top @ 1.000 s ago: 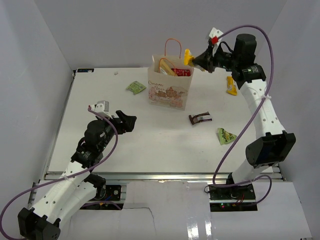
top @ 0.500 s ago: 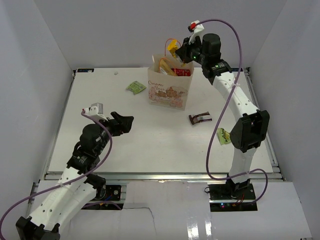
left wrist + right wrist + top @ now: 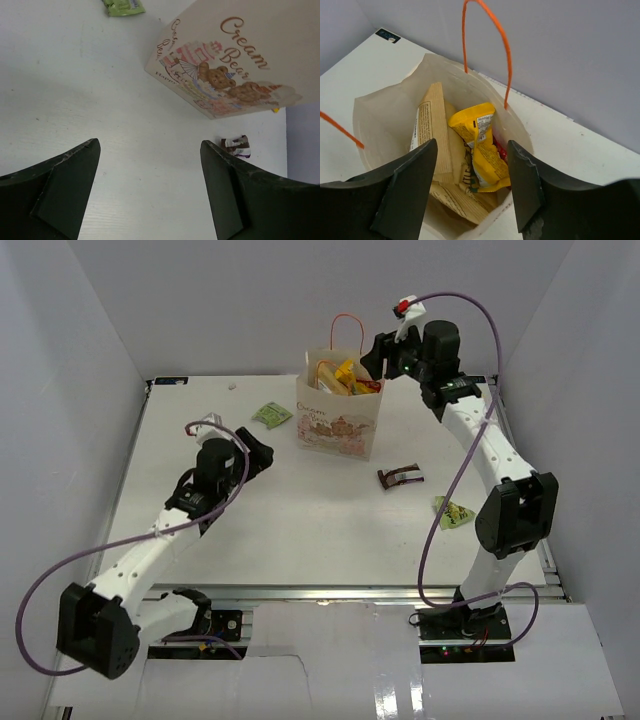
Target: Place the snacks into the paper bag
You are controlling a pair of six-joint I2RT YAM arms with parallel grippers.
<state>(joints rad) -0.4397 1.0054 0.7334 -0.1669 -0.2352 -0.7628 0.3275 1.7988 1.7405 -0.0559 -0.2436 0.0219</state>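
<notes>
The cream paper bag [image 3: 338, 425] stands upright at the back middle of the table. Inside it lie a yellow pouch [image 3: 482, 145], a larger tan-yellow bag [image 3: 437, 150] and a bit of red wrapper [image 3: 501, 151]. My right gripper [image 3: 375, 355] hovers open just above the bag's mouth, with nothing between its fingers. On the table lie a green packet [image 3: 271, 416] left of the bag, a dark brown bar wrapper [image 3: 401, 477] and another green packet [image 3: 453, 512] at the right. My left gripper [image 3: 258, 452] is open and empty, well above the table, left of the bag [image 3: 230, 65].
The orange loop handles [image 3: 490, 30] rise around the right gripper. White walls close in the table [image 3: 300, 530] at the back and sides. In the left wrist view the green packet [image 3: 122, 6] lies far ahead and the brown wrapper [image 3: 236, 145] sits by the right finger.
My right gripper carried a yellow pouch over the bag and opened; the pouch now lies inside. The left arm reached forward toward the bag.
</notes>
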